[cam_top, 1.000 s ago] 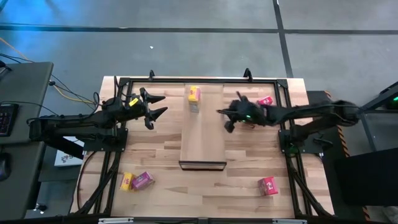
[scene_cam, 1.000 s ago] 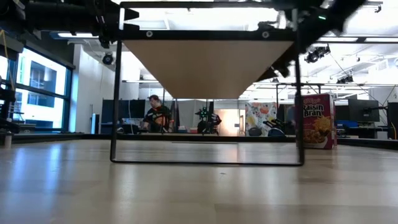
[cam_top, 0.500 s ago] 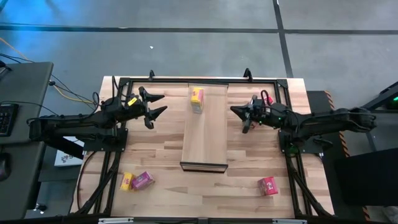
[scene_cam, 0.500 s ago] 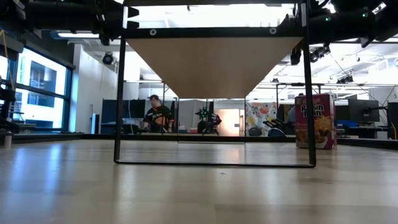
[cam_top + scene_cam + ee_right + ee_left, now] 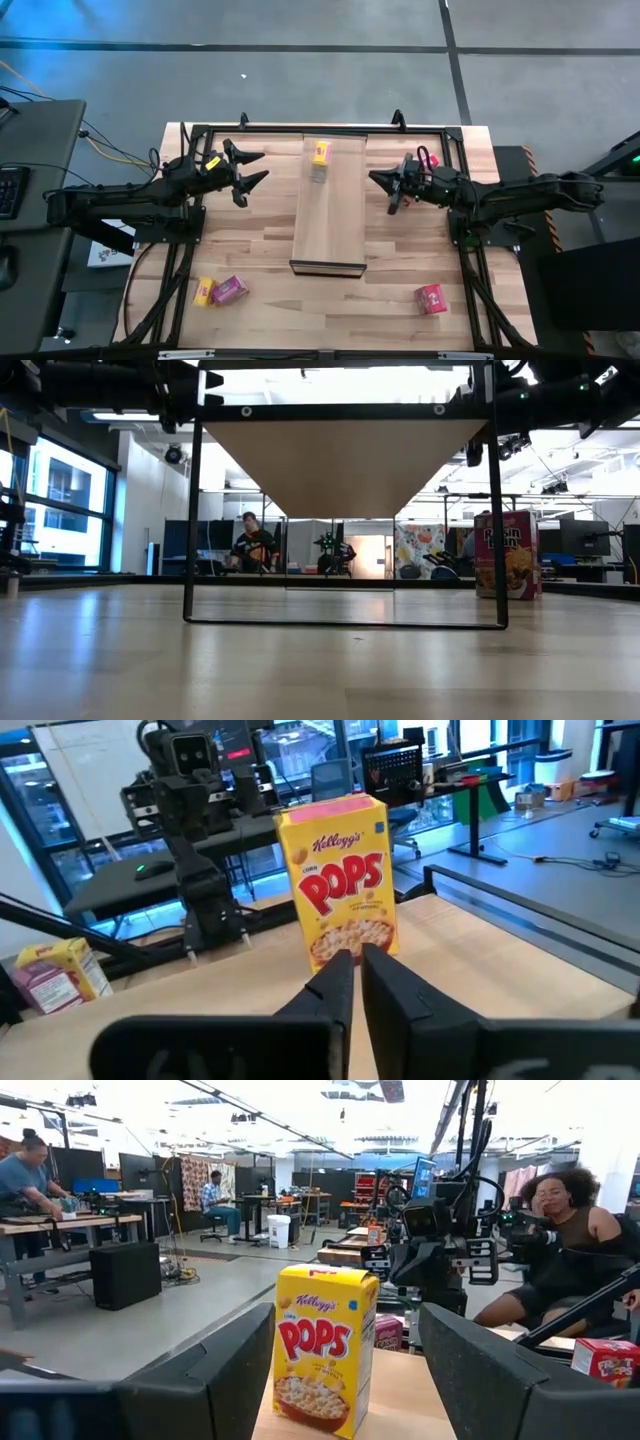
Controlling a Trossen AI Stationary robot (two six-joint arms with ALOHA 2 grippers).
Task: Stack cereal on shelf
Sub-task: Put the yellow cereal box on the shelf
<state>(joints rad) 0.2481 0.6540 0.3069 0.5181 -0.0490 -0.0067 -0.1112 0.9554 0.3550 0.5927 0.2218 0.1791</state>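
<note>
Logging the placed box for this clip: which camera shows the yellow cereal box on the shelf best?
The left wrist view: the yellow cereal box stands upright, front label facing the camera, framed by the open left claw. The right wrist view shows it too, its base partly hidden. The high view shows only its top and one side on the shelf. The low view misses it.

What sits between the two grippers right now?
In the high view, the shelf with one yellow cereal box standing on it lies between the left gripper and the right gripper.
</note>
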